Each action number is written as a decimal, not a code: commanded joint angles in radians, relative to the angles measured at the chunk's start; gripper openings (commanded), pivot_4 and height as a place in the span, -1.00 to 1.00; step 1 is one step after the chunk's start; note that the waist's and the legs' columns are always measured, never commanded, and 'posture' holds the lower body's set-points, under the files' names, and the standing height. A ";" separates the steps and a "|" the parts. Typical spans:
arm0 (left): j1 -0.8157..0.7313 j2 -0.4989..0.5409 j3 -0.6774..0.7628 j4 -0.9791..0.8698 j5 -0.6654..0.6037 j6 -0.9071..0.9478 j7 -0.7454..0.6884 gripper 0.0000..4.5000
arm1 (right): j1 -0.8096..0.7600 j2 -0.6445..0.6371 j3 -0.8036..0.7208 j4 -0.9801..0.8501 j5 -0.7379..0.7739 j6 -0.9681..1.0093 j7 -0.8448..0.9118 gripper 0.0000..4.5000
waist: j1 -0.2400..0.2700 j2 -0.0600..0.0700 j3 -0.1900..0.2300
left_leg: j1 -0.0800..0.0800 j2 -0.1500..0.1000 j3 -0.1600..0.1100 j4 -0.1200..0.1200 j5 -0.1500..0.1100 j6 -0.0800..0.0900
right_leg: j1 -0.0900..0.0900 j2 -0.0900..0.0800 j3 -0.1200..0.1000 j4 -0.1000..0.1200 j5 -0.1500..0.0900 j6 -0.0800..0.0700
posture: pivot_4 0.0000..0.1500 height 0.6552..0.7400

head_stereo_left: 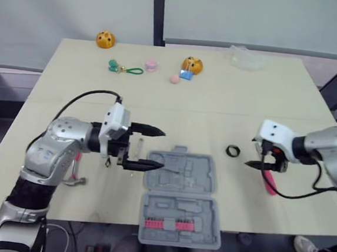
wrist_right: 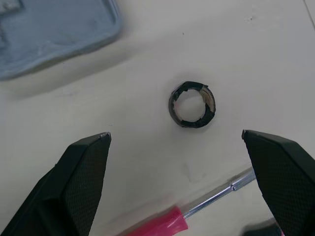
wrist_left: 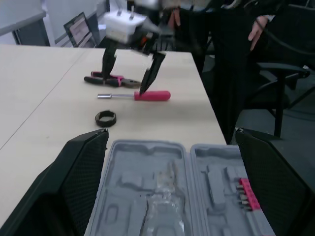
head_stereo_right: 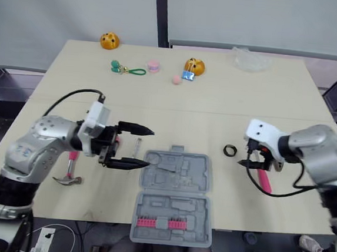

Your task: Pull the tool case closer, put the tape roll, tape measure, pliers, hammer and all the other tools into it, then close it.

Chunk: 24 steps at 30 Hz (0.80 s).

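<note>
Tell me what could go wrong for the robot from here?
1. The tool case already juts past the table at its front edge. If the open left claw drags it closer, it might tip off.
2. The open right claw hangs over the tape roll, with the screwdriver lying close by. Closing might nudge the screwdriver or skid the small roll away.

We log the grey tool case [head_stereo_left: 199, 179] open and flat at the near table edge, centre, with a row of red bits [head_stereo_left: 172, 223] in its nearer half. A small black tape roll [head_stereo_left: 232, 150] lies flat just right of the case. Further right is a pink-handled screwdriver [wrist_left: 147, 95], with black-and-pink pliers [wrist_left: 110, 79] close beside it. A pink-handled hammer [head_stereo_right: 68, 176] lies left of the case, partly hidden.
</note>
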 commanded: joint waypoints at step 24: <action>0.002 -0.044 -0.012 -0.007 0.048 -0.077 0.042 1.00 | -0.204 0.234 0.092 0.515 -0.305 -0.367 -0.006 -0.99 | -0.002 0.001 0.000 | -0.002 0.000 -0.006 0.002 0.000 0.000 | 0.001 0.000 -0.003 0.000 0.000 0.000 | 1.00 1.00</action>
